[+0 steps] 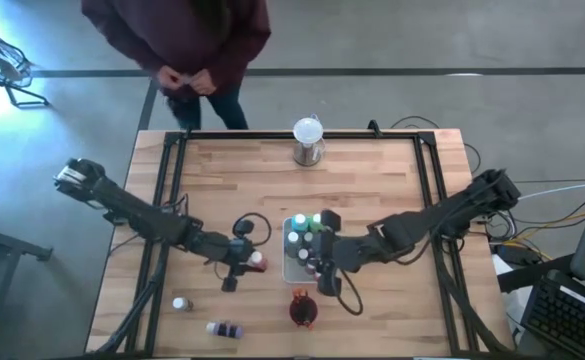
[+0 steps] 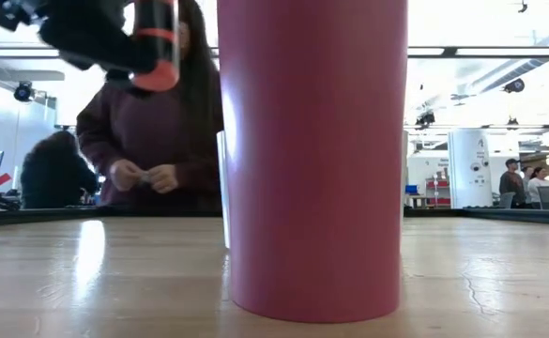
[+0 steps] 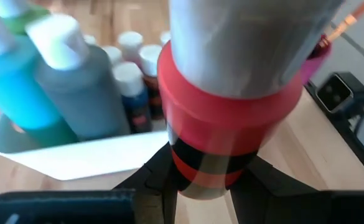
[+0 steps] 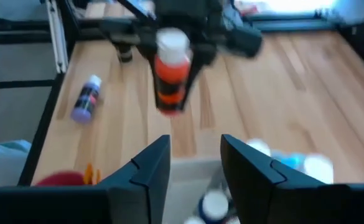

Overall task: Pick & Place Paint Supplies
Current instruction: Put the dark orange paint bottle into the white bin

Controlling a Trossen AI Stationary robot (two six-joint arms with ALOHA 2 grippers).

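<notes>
Just left of frame centre in the high view, the left gripper (image 1: pixel 240 262) clamps a red paint bottle (image 1: pixel 256 261) beside the white tray (image 1: pixel 290 272). The right gripper (image 1: pixel 317 272), fingers parted and empty, hovers over the tray's stored bottles (image 1: pixel 302 240). Judged roughly halfway: a purple bottle (image 1: pixel 225 328) and another bottle (image 1: pixel 181 303) lie lower left.

A robotics lab or open workshop hall. At the centre of the high view a wooden table (image 1: pixel 372 190) stands on a grey concrete floor (image 1: pixel 52 120), cables (image 1: pixel 562 215) trailing at right. The low view shows ceiling strip lights (image 2: pixel 480 52), and people (image 2: pixel 513 180) at workstations at far right.
</notes>
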